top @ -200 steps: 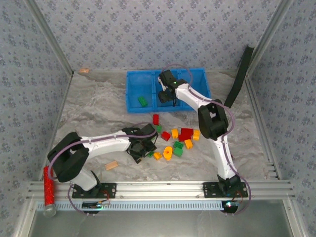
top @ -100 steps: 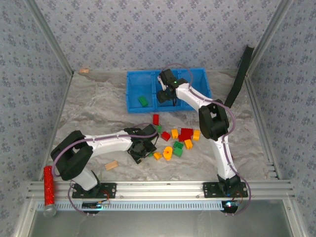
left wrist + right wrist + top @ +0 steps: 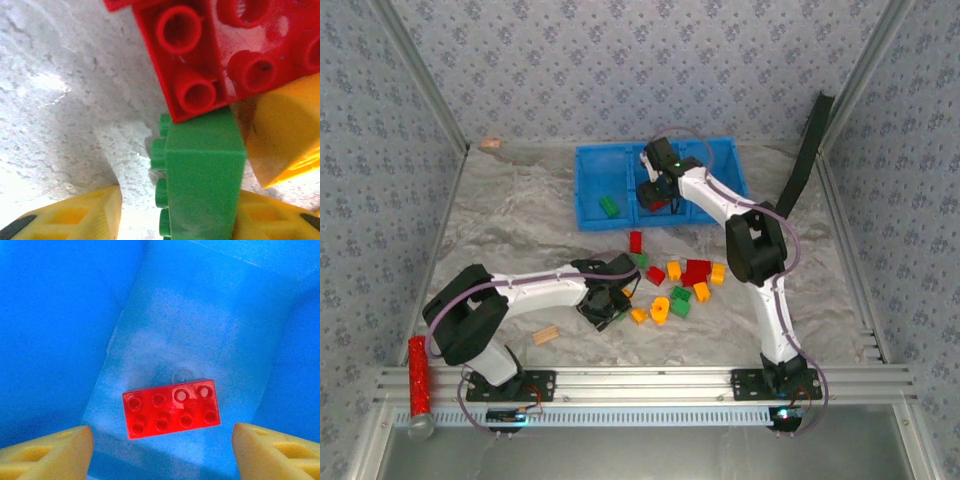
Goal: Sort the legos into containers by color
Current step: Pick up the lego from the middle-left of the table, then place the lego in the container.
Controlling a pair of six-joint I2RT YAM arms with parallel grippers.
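Mostly loose on the marbled table [image 3: 520, 230]: legos [image 3: 697, 270] in red, green and yellow-orange, clustered just in front of the blue tray [image 3: 620, 165]. Already inside the tray, a green brick [image 3: 609, 206] in the left compartment and a red brick [image 3: 171, 408] flat on the floor of the middle one, studs up. Directly above that red brick, right gripper [image 3: 162, 450], fingers [image 3: 50, 450] spread wide, well clear of it on both sides, holding nothing.

At the near-left edge of the cluster, left gripper [image 3: 175, 217] low over the table, fingers [image 3: 75, 215] partly closed around a second green brick [image 3: 202, 185] lying with its studs sideways. Bare table visible between one pad and those studs, the other pad partly hidden behind the brick — no clamp to be seen. Overlapping that brick's far end, a larger red brick [image 3: 215, 55]; just beside it, a yellow-orange brick [image 3: 280, 135].

Further out — a tan wooden block [image 3: 546, 335] near the left arm, a red glittery cylinder [image 3: 418, 375] by the near-left rail.
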